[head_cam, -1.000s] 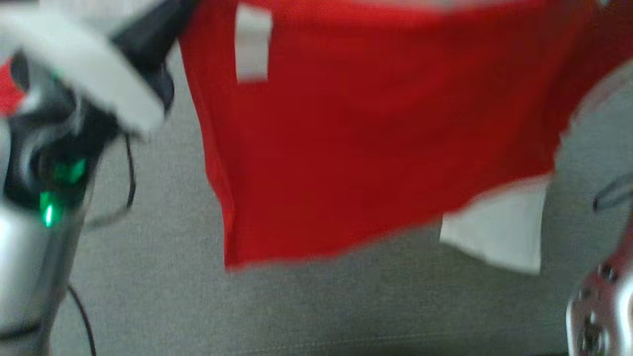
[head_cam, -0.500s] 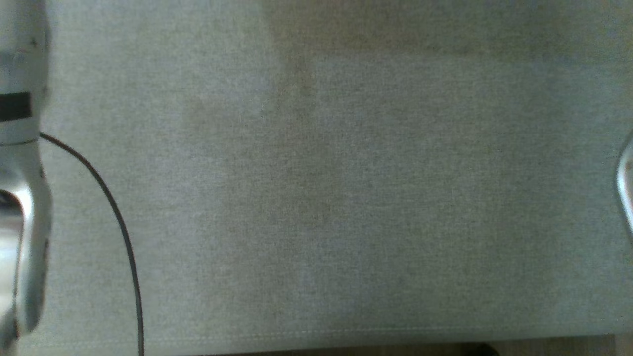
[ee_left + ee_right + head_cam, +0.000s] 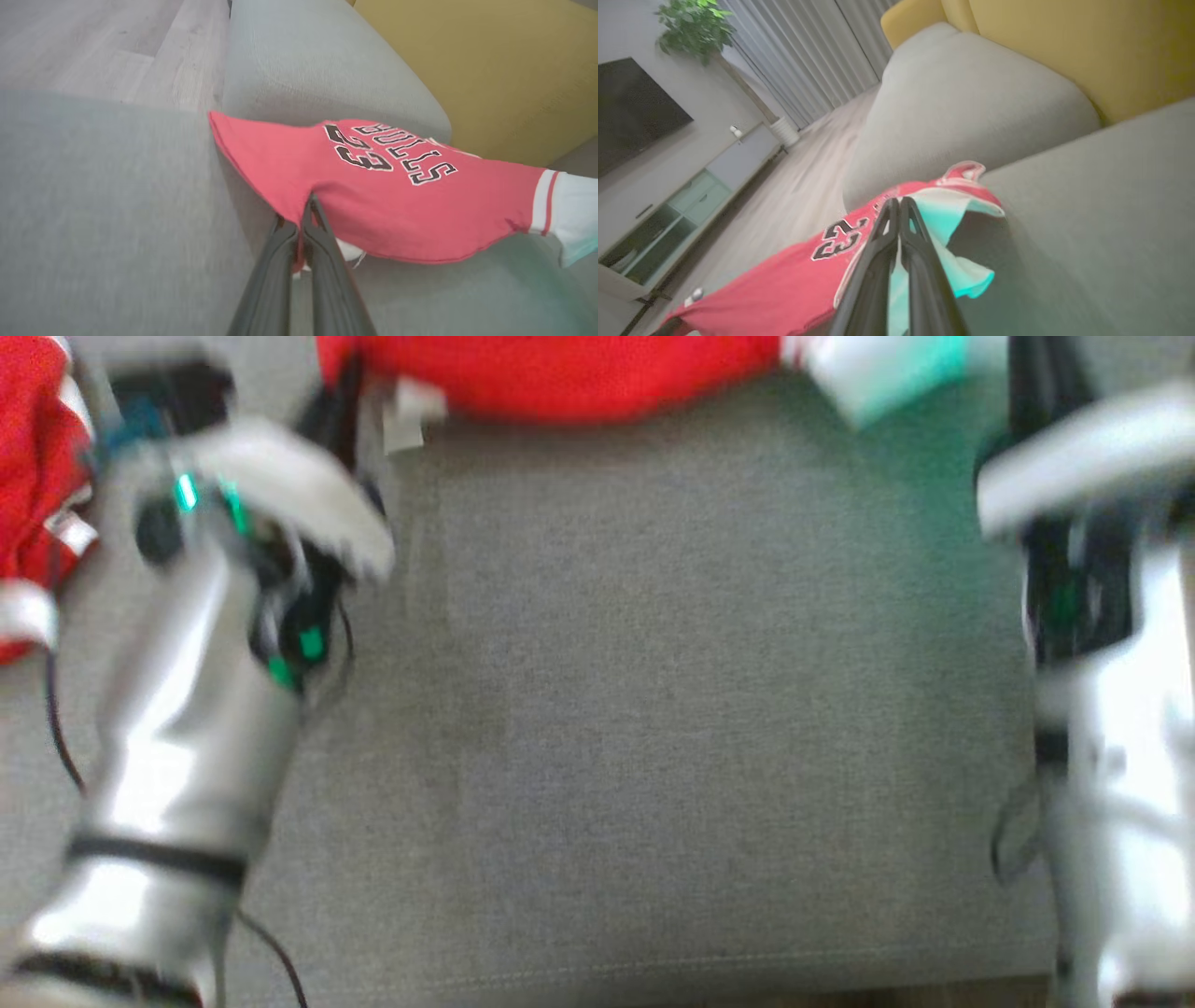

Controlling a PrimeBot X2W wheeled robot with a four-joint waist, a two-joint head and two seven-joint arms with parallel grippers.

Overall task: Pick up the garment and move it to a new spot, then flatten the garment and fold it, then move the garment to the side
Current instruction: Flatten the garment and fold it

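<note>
1 grey sofa (image 3: 653, 709) under red garment (image 3: 373, 196)

We saw a grey woven-fabric sofa seat (image 3: 653, 709) with a rounded grey armrest (image 3: 962, 102) and a mustard-yellow back cushion (image 3: 490, 60). Beyond lay a pale wood-plank floor (image 3: 93, 42), a low pale-green-fronted cabinet (image 3: 691, 196) below a dark flat television (image 3: 630, 107), a leafy green potted plant (image 3: 691, 23) and grey pleated curtains (image 3: 803, 51).
</note>
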